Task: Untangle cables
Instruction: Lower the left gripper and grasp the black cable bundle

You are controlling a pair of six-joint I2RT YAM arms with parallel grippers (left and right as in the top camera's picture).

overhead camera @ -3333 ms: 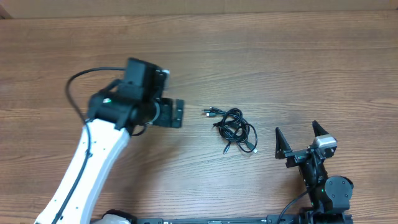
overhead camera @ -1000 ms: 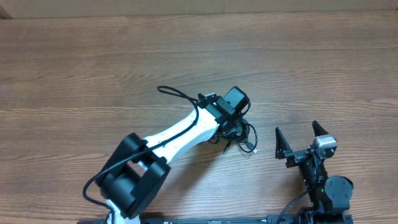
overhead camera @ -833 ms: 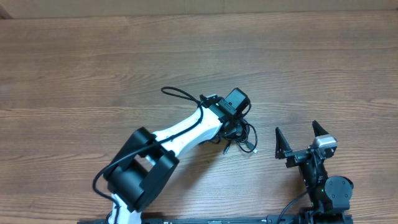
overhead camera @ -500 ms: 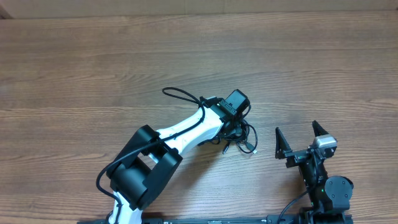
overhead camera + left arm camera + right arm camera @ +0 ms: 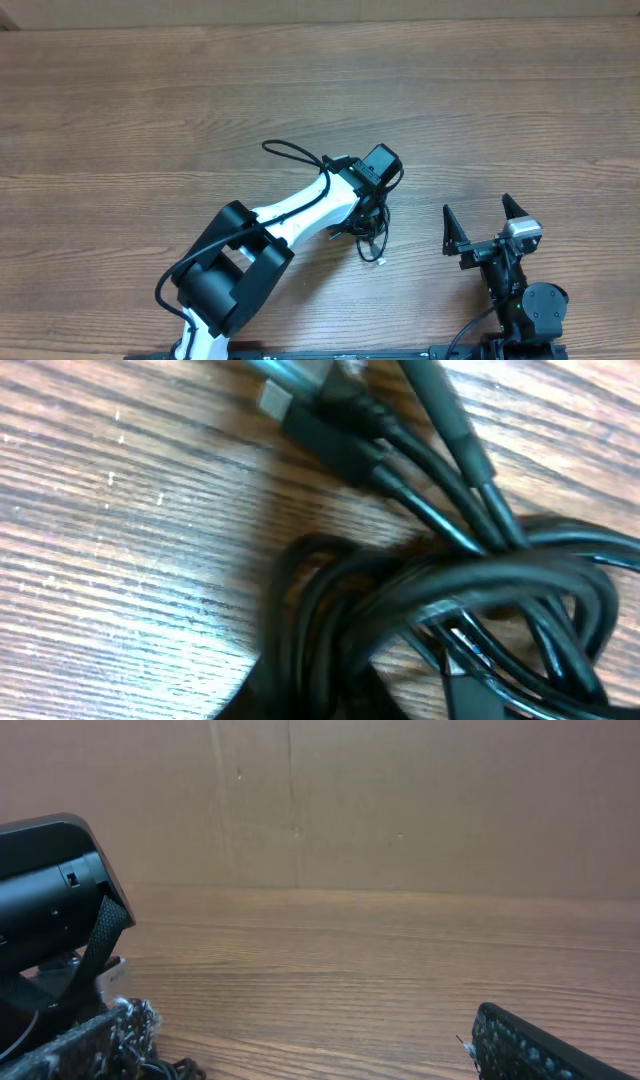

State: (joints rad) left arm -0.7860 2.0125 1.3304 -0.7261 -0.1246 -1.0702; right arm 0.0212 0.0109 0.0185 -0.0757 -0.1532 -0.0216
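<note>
The cables (image 5: 368,236) are a small knot of thin black cords on the wooden table (image 5: 480,110), mostly hidden under my left wrist. My left gripper (image 5: 372,212) is down on the knot and shut on it. One loose plug end (image 5: 380,261) trails toward the front. In the left wrist view the cables (image 5: 450,590) fill the frame as looped cords, with plug connectors (image 5: 325,435) at the top. My right gripper (image 5: 482,228) stands open to the right of the knot, apart from it, with nothing between its fingers (image 5: 545,1050).
The left arm (image 5: 290,225) reaches across the middle of the table from the front left, with its thicker black wire (image 5: 290,152) arching above it. A brown cardboard wall (image 5: 400,800) stands behind the table. The right arm's base (image 5: 525,300) sits at the front right.
My left gripper has shut on the knot. The loops that spread out to its right are drawn in under it, and a plug end now trails forward. The right arm has not moved.
</note>
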